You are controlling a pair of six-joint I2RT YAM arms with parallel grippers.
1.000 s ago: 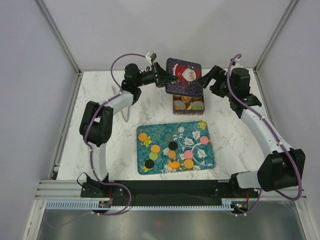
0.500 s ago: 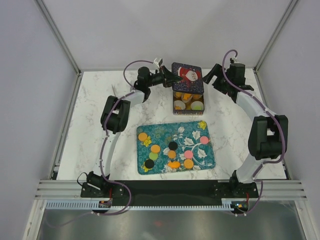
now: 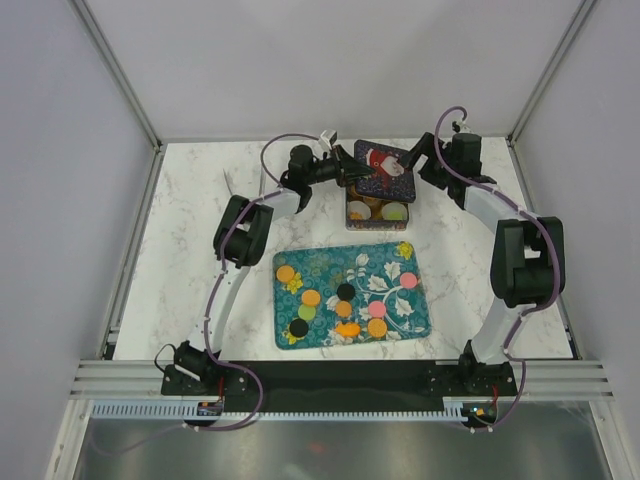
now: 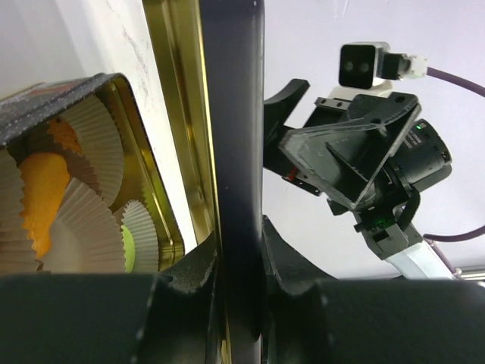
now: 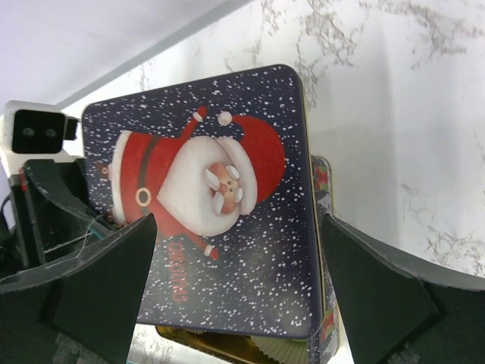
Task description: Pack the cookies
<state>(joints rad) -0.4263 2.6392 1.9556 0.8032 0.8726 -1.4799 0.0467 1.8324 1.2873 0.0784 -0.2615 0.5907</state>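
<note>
Several orange, pink, green and black cookies [image 3: 346, 291] lie on the teal floral tray [image 3: 415, 310]. Behind it stands the open tin [image 3: 378, 222] with white paper cups; one cup holds an orange cookie [image 4: 42, 182] and another a green one [image 4: 130, 241]. The dark blue Santa lid [image 3: 383, 168] hangs tilted over the tin's far part. My left gripper [image 3: 347, 172] is shut on the lid's left edge [image 4: 231, 114], seen edge-on between its jaws [image 4: 239, 262]. My right gripper [image 3: 414, 162] is open, its fingers [image 5: 98, 280] spread to either side of the lid [image 5: 204, 197].
Marble table [image 3: 180, 250] with metal frame posts at the corners. The tin's patterned side [image 5: 322, 182] shows under the lid's right edge. The right arm's wrist and camera [image 4: 364, 68] show beyond the lid in the left wrist view.
The lid has moved a little right and down over the tin and tilted. Both arms have moved lower with it; the left gripper stays shut on its edge.
</note>
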